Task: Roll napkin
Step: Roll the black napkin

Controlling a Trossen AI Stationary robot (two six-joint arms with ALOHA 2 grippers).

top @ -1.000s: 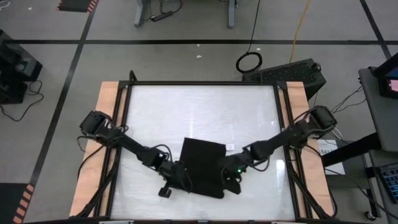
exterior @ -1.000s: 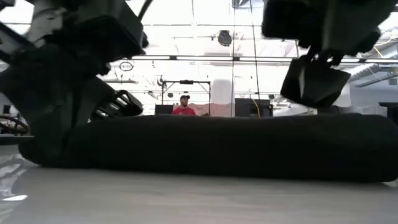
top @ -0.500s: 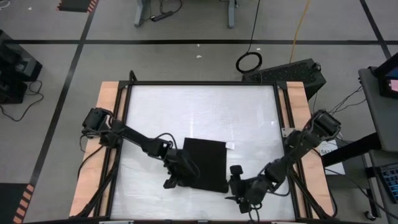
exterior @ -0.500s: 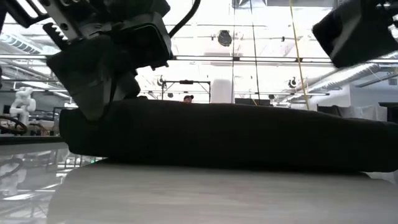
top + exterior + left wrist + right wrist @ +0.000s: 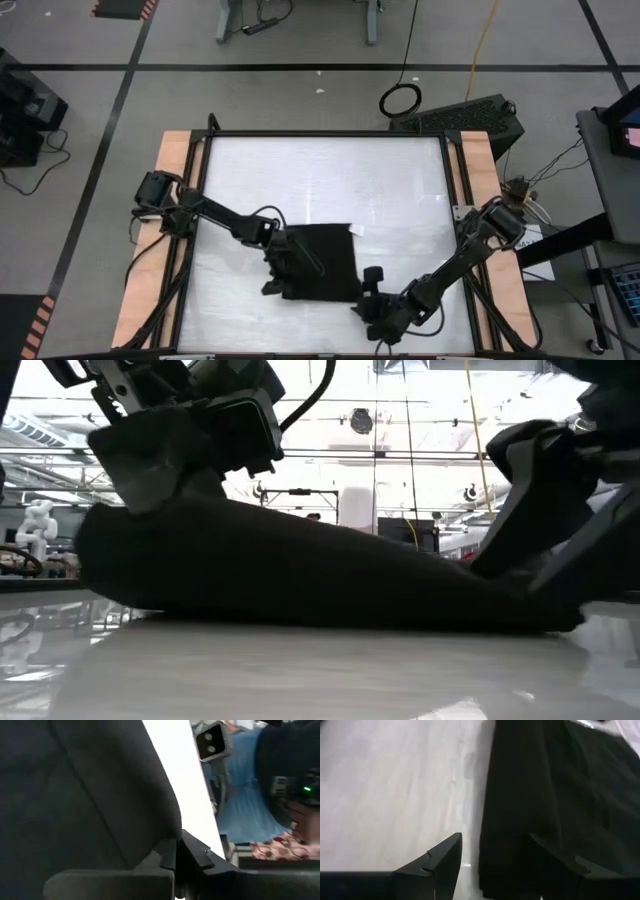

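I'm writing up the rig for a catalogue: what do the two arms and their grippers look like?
Both arms are dark, slim and jointed, with black cables looping beside them down to the table's sides. The left gripper and right gripper each end in two black, wedge-shaped fingers. No markings or labels are readable.

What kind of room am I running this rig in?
Most likely a robotics lab or large open workshop. The table stands on a bare floor marked with black tape lines, cables trail across it, and the low view shows a high ceiling with exposed beams.
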